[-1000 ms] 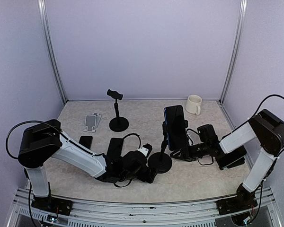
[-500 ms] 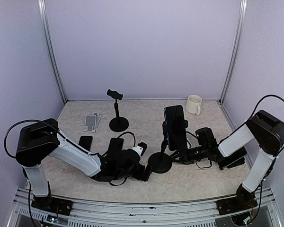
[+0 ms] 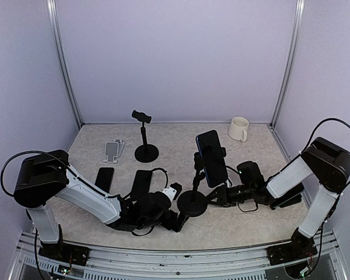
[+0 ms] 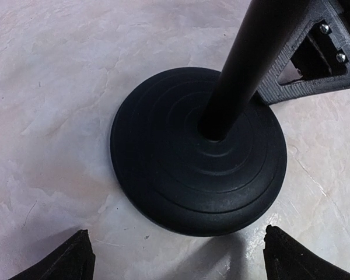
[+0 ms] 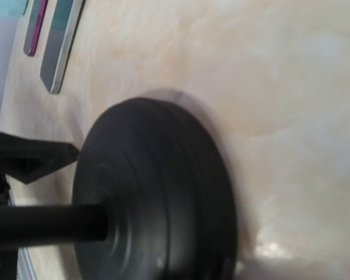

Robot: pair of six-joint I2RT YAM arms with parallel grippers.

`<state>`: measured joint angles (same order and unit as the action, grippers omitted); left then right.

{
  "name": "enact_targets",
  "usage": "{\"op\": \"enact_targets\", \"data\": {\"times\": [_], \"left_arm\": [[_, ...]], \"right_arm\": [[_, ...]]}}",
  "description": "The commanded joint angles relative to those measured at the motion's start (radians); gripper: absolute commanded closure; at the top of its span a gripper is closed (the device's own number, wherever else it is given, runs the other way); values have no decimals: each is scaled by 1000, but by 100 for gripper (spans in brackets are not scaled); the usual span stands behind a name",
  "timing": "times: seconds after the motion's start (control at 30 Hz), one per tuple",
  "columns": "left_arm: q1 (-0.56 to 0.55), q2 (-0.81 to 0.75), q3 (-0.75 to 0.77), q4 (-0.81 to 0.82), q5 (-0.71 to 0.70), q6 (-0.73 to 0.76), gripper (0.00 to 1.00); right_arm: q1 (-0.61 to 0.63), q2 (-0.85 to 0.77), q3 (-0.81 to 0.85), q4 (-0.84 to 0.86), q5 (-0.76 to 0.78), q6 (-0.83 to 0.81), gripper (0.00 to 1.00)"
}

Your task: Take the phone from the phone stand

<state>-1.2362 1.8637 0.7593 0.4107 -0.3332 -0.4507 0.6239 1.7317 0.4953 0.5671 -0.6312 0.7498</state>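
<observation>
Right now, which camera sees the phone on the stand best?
The top external view. It shows the whole phone clamped high on the phone stand. Both wrist views sit low and catch only the stand's round base and pole, not that phone.

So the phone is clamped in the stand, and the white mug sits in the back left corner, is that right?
Not quite: the top external view shows the mug in the back right corner. The phone is indeed clamped in the stand.

the phone (image 3: 210,158) sits on the stand (image 3: 192,203) mid-table; a spare stand (image 3: 146,153) behind to its left, a mug (image 3: 239,129) back right.
</observation>
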Motion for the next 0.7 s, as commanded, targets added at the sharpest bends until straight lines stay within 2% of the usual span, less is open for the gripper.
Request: {"op": "enact_targets", "data": {"times": [0.0,0.43,0.67], "left_arm": [[1,38,-28,-68,53,-31,2],[161,46,-22,-101,104,66,3],[195,40,-6,-84,127,133,7]], "right_arm": [[51,-5,-25,3,13,41,69],[92,-11,-37,34,24,72,69],[74,-76,-9,-78,26,0,66]]}}
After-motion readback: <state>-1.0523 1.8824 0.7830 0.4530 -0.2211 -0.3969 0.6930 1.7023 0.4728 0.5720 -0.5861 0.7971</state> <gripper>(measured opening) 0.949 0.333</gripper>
